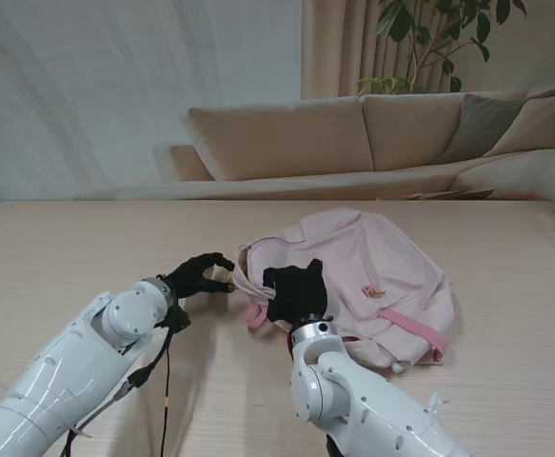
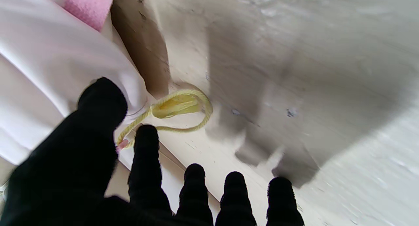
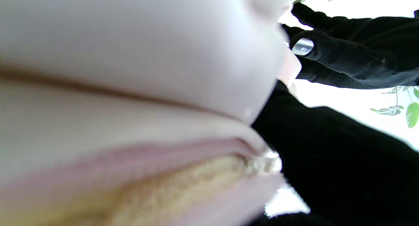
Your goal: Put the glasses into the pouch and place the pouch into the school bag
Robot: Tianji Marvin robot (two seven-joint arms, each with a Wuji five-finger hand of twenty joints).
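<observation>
The pink school bag (image 1: 372, 257) lies flat on the table, right of centre. My left hand (image 1: 199, 274) is open at the bag's left edge, thumb on the pale fabric (image 2: 49, 56). A yellow cord loop (image 2: 183, 106) sticks out from the bag's edge at my left fingertips. My right hand (image 1: 296, 290) rests on the bag's near left part, closed on its fabric (image 3: 131, 56). Its thumb (image 3: 327, 147) presses beside the zip. A yellowish textured cloth (image 3: 170, 186) shows in the zip opening; I cannot tell if it is the pouch. No glasses are visible.
The wooden table (image 1: 68, 248) stretches left and right of the bag. A beige sofa (image 1: 372, 133) and a plant (image 1: 439, 38) stand behind the far edge. A black cable (image 1: 166, 381) hangs along my left forearm.
</observation>
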